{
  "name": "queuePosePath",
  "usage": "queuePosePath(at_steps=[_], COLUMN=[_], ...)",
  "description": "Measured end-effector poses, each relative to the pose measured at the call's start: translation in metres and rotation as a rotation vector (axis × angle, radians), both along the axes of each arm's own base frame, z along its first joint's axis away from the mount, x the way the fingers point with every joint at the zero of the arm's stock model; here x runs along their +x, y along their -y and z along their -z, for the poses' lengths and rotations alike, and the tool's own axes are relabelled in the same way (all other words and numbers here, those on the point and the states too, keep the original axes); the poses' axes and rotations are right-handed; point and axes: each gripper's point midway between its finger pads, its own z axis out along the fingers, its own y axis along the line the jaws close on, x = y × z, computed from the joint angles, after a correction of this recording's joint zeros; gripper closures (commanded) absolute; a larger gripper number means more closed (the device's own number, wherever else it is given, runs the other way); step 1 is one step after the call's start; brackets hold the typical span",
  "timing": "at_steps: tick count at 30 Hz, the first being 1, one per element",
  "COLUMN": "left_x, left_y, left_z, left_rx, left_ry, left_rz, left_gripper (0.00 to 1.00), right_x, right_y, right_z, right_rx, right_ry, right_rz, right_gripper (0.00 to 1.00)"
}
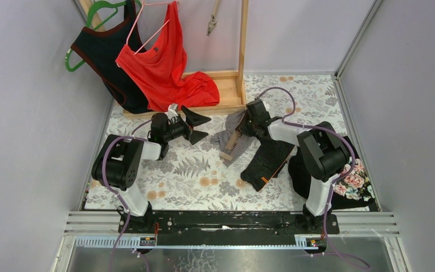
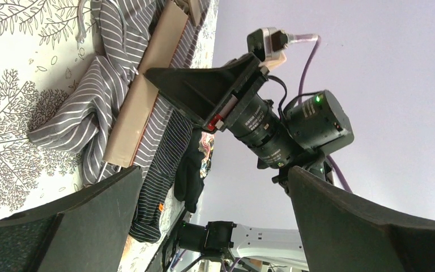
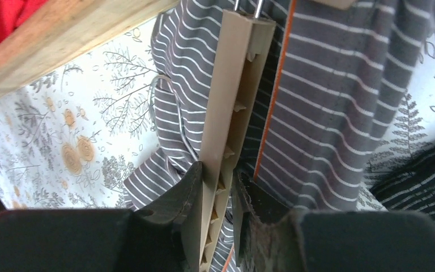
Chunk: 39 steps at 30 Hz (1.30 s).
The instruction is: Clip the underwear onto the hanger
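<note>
Centre of frame, top view: grey striped underwear point(image 1: 220, 139) lies crumpled on the fern-print desk point(image 1: 192, 170), just in front of the wooden rack point(image 1: 235, 85). A tan plastic clip hanger point(image 1: 230, 145) lies on top of it, running diagonally.

Right end effector point(image 1: 243, 129): clenched on the hanger. In the wrist view the fingers point(image 3: 190, 187) press both faces of the tan bar point(image 3: 232, 102), and striped cloth point(image 3: 328, 85) lies to either side.

Left end effector point(image 1: 199, 127): released, jaws spread wide, left of the underwear and apart from it. Its wrist view looks across at the hanger point(image 2: 141, 113) and the cloth point(image 2: 90, 107).

A black striped garment point(image 1: 267, 161) lies just right of the underwear. A red top point(image 1: 164, 62) hangs on the rack at upper left.
</note>
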Motion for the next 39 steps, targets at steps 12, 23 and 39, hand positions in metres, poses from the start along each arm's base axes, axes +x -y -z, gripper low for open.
queuePosePath(at_steps=[12,23,39], left_x=[-0.002,0.001,0.007], left_y=[-0.001,0.000,0.003], left_z=[-0.002,-0.008,-0.018], left_rx=[0.017,0.036,0.011], left_ry=[0.011,0.024,0.033], left_rz=[0.003,0.006,0.022], left_gripper=[0.00,0.00,0.00], right_x=[-0.034,-0.030,-0.013], right_y=[0.026,0.020,0.007], right_z=[-0.010,-0.026,-0.080], right_rx=[0.126,0.386,0.570], right_ry=[0.224,0.523,0.664], right_rz=[0.062,0.071,0.002], right_gripper=[0.83,0.85,0.85])
